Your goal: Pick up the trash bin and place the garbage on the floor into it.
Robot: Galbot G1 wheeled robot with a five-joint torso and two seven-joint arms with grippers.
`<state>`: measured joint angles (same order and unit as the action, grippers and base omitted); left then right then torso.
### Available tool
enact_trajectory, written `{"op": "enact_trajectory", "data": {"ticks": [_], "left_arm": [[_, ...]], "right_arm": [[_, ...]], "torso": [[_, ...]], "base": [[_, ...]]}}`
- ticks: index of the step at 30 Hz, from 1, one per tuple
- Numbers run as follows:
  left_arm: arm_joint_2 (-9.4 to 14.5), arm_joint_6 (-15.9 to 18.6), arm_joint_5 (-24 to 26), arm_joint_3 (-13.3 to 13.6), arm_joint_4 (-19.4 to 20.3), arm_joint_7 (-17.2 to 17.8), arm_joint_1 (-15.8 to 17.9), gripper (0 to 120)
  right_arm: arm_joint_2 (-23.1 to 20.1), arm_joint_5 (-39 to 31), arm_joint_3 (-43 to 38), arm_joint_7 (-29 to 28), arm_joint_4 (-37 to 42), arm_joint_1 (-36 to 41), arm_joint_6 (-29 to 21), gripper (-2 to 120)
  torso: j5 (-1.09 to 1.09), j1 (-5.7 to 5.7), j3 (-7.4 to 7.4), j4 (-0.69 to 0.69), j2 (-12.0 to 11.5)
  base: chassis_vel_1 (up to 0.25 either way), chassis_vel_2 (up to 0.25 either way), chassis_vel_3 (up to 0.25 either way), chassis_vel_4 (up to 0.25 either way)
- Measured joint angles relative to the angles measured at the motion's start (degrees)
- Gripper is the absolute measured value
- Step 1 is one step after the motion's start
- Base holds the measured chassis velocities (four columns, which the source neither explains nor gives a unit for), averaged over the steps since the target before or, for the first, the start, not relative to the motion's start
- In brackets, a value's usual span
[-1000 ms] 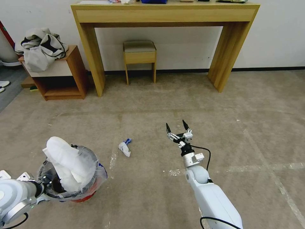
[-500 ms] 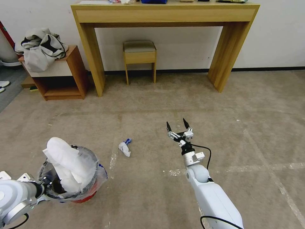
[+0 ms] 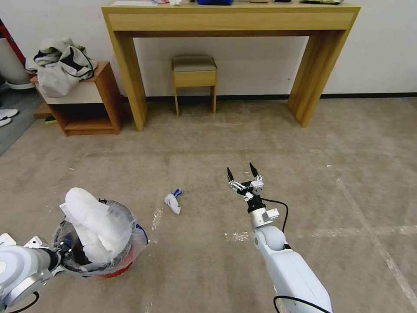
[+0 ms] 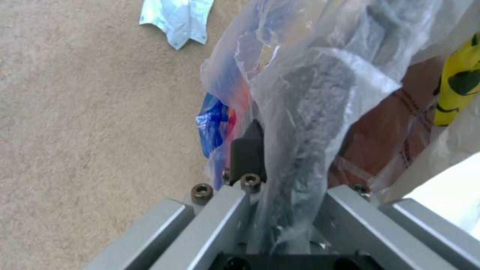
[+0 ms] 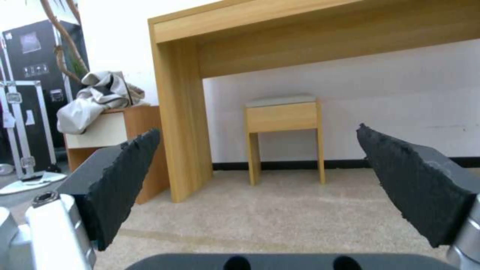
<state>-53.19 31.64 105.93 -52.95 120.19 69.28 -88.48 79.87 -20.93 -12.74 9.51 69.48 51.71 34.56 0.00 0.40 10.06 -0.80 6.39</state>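
My left gripper [image 4: 280,157] clamped on bin [image 3: 114,270] rim, bin at lower left over carpet; white paper [image 3: 172,202] on floor just beyond; right gripper [image 3: 241,170] spread wide, empty, mid-floor

This looks like a furnished room staged as a home, perhaps inside a test space. A beige carpet [image 3: 260,139] marked with strips of clear tape runs up to a white wall [image 3: 382,52] with a dark skirting, where a tall light-wood bench [image 3: 230,19] stands with a small padded stool [image 3: 194,71] tucked between its legs. Beside it a low open wooden cabinet [image 3: 93,104] carries a heap of grey-white clothes [image 3: 61,65], while black equipment cases [image 5: 25,112] stand beyond it.
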Motion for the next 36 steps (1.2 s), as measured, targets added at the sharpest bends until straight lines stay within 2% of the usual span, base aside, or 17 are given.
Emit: {"op": "enact_trajectory", "data": {"ticks": [36], "left_arm": [[0.4, 0.1, -0.5, 0.2, -0.8, -0.4, 0.4, 0]], "right_arm": [[0.3, 2.0, -0.2, -0.2, 0.1, 0.1, 0.1, 100]], "torso": [[0.00, 0.00, 0.00, -0.02, 0.0]], "base": [[0.000, 0.000, 0.000, 0.000]]}}
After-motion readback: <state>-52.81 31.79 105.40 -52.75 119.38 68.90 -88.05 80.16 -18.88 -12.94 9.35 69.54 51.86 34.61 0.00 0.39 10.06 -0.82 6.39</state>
